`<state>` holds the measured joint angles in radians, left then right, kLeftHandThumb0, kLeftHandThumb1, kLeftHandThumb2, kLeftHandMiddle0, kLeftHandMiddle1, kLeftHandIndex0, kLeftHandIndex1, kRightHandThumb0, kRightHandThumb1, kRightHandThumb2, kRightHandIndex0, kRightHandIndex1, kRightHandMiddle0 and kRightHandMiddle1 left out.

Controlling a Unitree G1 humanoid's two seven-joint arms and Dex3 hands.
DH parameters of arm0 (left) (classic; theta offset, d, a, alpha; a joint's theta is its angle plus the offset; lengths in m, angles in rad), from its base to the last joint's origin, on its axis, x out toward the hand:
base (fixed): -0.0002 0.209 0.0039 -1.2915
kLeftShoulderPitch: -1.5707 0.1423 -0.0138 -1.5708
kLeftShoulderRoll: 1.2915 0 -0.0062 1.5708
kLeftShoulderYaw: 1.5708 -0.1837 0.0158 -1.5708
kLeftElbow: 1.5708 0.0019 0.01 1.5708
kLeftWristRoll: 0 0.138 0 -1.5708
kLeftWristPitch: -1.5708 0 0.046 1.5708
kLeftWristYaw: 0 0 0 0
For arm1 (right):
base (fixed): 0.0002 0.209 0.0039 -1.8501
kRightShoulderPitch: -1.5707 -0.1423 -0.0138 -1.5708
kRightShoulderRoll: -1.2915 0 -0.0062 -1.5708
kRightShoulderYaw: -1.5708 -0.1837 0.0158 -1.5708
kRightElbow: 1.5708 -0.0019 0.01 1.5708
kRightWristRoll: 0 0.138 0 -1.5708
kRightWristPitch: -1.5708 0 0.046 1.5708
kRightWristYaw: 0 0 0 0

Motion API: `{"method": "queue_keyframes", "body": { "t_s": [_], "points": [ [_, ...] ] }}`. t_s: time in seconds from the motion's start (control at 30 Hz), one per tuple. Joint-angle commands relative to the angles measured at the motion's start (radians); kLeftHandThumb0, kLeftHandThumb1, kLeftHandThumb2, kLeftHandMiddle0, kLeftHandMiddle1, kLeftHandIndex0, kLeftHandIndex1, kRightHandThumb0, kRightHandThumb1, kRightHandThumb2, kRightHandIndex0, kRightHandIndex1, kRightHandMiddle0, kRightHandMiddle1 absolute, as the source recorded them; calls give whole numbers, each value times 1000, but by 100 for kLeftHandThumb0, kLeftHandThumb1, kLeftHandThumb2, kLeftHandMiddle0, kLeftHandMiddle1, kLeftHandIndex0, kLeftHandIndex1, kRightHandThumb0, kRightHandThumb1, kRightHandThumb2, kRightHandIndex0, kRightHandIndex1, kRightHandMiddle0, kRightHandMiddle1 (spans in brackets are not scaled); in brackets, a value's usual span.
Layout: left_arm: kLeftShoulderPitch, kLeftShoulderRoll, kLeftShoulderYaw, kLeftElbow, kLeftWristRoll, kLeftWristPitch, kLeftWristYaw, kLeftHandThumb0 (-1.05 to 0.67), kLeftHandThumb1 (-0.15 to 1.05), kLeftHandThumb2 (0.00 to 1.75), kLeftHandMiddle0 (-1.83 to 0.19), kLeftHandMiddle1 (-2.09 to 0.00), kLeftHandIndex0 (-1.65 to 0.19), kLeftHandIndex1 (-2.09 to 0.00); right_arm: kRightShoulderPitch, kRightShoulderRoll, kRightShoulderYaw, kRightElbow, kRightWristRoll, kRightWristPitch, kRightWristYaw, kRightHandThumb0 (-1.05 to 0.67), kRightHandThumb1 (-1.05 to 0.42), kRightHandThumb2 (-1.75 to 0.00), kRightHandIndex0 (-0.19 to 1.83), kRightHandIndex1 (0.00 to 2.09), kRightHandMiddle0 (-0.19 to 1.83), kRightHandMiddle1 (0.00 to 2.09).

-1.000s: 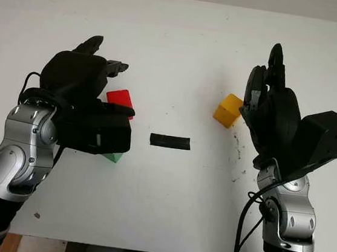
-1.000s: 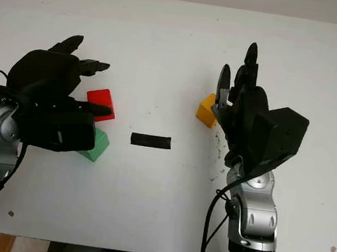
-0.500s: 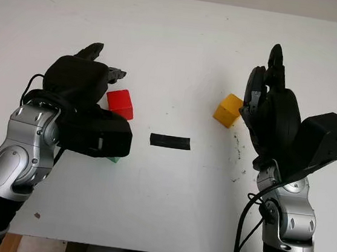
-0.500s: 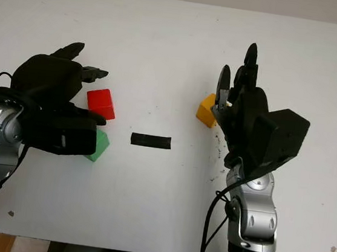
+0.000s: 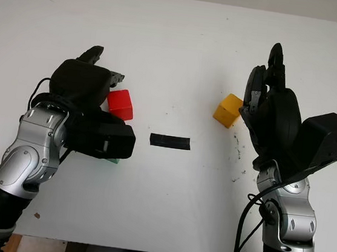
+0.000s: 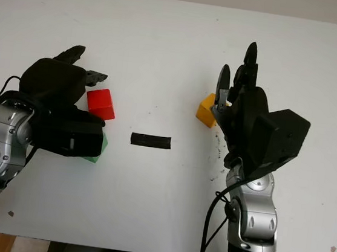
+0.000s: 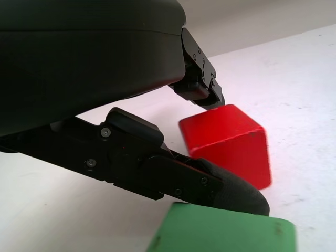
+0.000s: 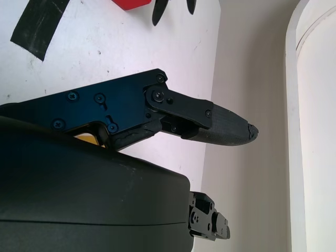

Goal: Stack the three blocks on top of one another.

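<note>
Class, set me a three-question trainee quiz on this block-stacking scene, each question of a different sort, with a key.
1. True or false: the red block already sits on top of the yellow block.
2. Which block lies partly hidden under the left robot hand? A) green block B) yellow C) red
3. Fill in: the strip of black tape lies on the white table between the red block and the ____ block.

The right robot hand, open, stands beside the yellow block.

Key: 1 false; 2 A; 3 yellow
</note>
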<state>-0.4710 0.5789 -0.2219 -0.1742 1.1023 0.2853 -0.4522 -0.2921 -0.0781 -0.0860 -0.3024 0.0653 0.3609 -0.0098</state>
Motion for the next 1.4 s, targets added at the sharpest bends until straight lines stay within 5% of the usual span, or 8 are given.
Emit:
{"method": "queue_keyframes", "body": {
  "t_s": [0.0, 0.1, 0.3, 0.5, 0.8, 1.37],
  "points": [
    [-2, -11, 10, 6, -27, -10, 24, -85, 102, 6, -9, -7, -49, -31, 5, -3, -2, -17, 0, 5, 0, -63, -105, -69, -19, 0, -19, 0],
    [0, -20, 17, 13, -57, -14, 54, -76, 102, 5, -16, -6, -27, -106, 6, -7, -1, -20, -2, 9, 3, -63, -105, -70, -19, 0, -19, 0],
    [12, -16, 25, 29, -96, -63, 177, -42, 102, 5, -36, -10, -31, -147, 4, -5, -5, -23, -1, 12, 0, -64, -105, -69, -19, 0, -19, 0],
    [19, -4, 34, 20, -121, -92, 202, -41, 102, 5, -42, -11, -26, -151, 2, -4, -6, -19, 3, 10, 1, -64, -105, -69, -19, 0, -19, 0],
    [11, 30, 23, -100, -7, -51, 73, -47, 101, 5, -40, -8, -29, -141, 1, -2, -3, -14, -5, 8, -4, -64, -105, -69, -19, 0, -19, 0],
    [24, 15, 107, -284, -184, -270, 163, -44, 103, 7, -38, -6, -24, -158, 8, 12, 6, -2, -2, -19, -4, -63, -105, -69, -19, 0, -19, 0]
  ]
}}
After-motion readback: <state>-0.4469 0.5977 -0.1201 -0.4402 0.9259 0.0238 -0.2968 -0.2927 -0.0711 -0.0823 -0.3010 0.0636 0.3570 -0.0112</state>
